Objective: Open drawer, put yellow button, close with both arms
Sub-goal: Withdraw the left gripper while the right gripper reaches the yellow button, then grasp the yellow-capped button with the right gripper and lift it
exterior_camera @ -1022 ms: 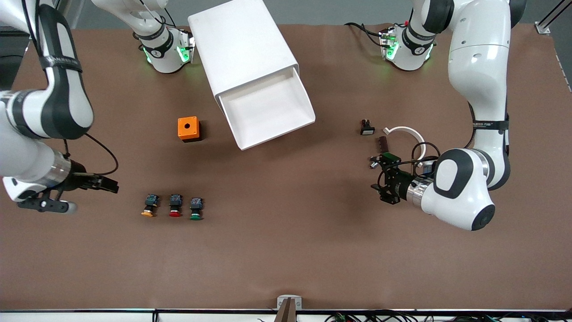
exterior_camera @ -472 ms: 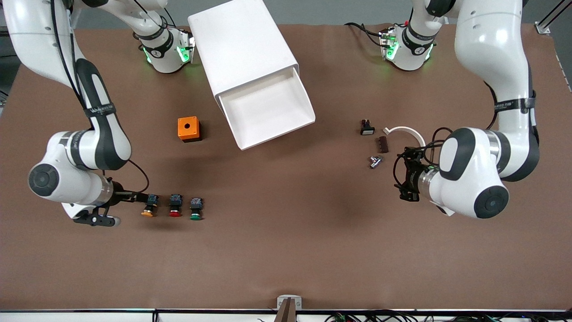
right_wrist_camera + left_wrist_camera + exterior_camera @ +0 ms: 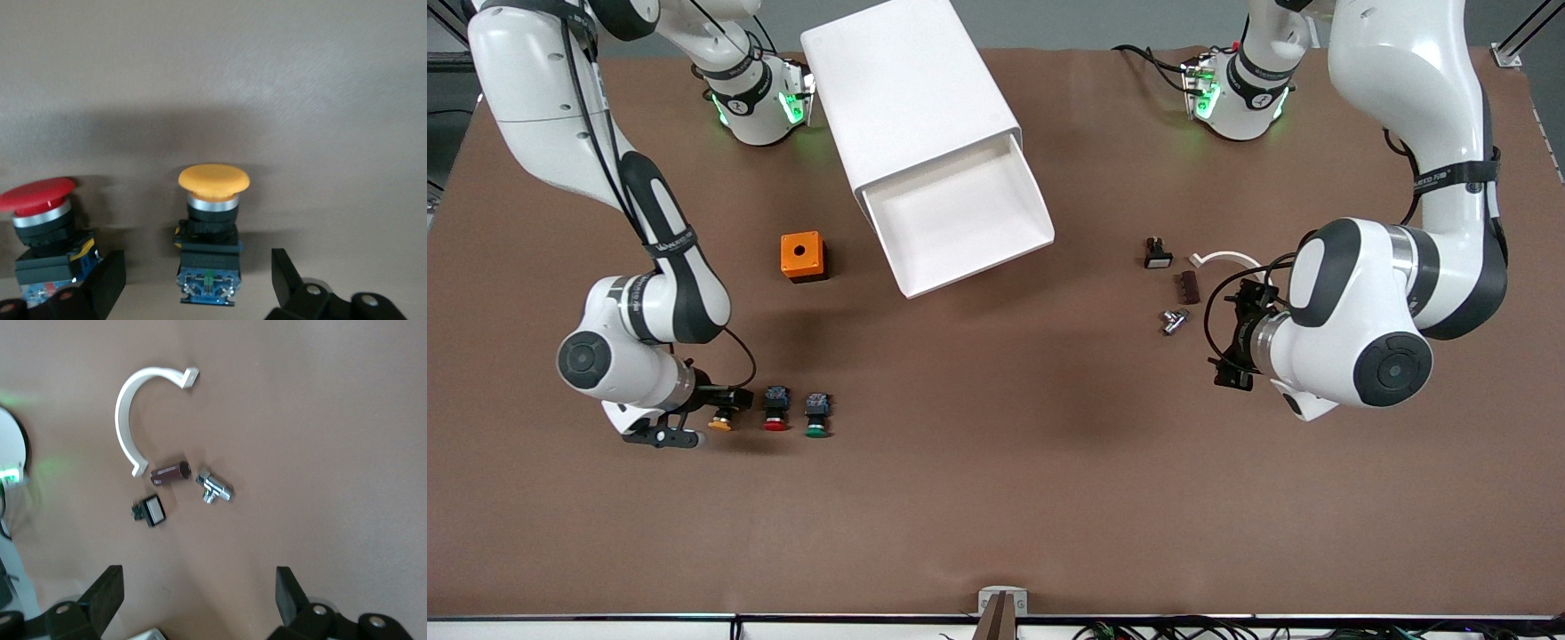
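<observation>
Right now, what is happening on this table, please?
The top drawer of the white cabinet is already pulled open. The right gripper is down at the yellow button, its open fingers standing either side of the button's body, not yet clamped. The red button and green button stand beside it in a row. The left gripper waits open above small parts at its end of the table.

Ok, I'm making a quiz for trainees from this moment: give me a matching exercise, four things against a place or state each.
Things:
1. yellow mushroom-cap push button
2. top white tray drawer
3. orange square box
4. white curved plastic clip

Places or states:
A. pulled open
B. between the right gripper fingers
C. beside the cabinet, toward the right arm's end
D. under the left gripper

Pairs: 1-B, 2-A, 3-C, 4-D
</observation>
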Available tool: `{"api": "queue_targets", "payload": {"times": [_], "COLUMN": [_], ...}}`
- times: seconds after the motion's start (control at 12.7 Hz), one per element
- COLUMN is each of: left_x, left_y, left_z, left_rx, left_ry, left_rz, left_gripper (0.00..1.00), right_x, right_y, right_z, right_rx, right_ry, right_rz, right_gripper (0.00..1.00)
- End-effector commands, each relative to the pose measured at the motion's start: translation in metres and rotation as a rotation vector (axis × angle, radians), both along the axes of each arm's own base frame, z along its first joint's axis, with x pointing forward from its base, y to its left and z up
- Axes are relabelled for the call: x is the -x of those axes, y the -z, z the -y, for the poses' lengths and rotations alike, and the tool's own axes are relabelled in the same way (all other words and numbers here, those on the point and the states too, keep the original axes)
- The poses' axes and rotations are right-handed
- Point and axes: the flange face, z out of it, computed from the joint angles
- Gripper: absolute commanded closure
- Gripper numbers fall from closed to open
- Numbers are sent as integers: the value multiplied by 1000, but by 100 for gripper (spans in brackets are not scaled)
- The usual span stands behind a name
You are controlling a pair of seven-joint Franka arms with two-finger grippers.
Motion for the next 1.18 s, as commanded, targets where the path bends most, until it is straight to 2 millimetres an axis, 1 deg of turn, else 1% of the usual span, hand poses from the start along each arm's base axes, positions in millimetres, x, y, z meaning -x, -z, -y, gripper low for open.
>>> {"api": "queue_targets", "payload": {"times": [0.0,0.08,0.16,0.31,0.47,0.55,0.63,0.71,0.79,0.86,1.02,1.1], "left_x": [7,9,11,12,11,10,9,9,9,9,13,14], "left_y": [-22,-24,-31,-48,-52,-53,-54,-54,-55,-58,-74,-78], "left_z": [-7,-9,-14,-21,-32,-36,-39,-40,-41,-41,-39,-40], "left_rx": [-3,-2,-9,-29,-32,-44,-41,-30,-35,-60,-71,-66], "left_ry": [65,77,102,155,176,205,235,266,298,328,362,366], "left_rz": [15,4,9,40,46,51,51,51,54,59,81,86], "left_gripper": [1,1,1,0,0,0,0,0,0,0,0,0], "right_x": [4,2,2,-2,-8,-10,-12,-11,-7,-5,3,8], "right_y": [-3,-6,-7,-11,-21,-31,-48,-67,-82,-101,-131,-152], "right_z": [-3,-2,1,3,2,-2,-7,-16,-25,-38,-66,-83], "right_rx": [-7,-7,-7,-8,-9,-7,-5,-2,-6,-14,2,6], "right_ry": [15,15,19,22,20,42,85,121,192,251,352,409], "right_rz": [-3,-6,-14,-5,9,-2,-19,-44,-76,-69,-84,-77], "right_gripper": [48,69,79,94,97,98,98,99,99,99,99,99]}}
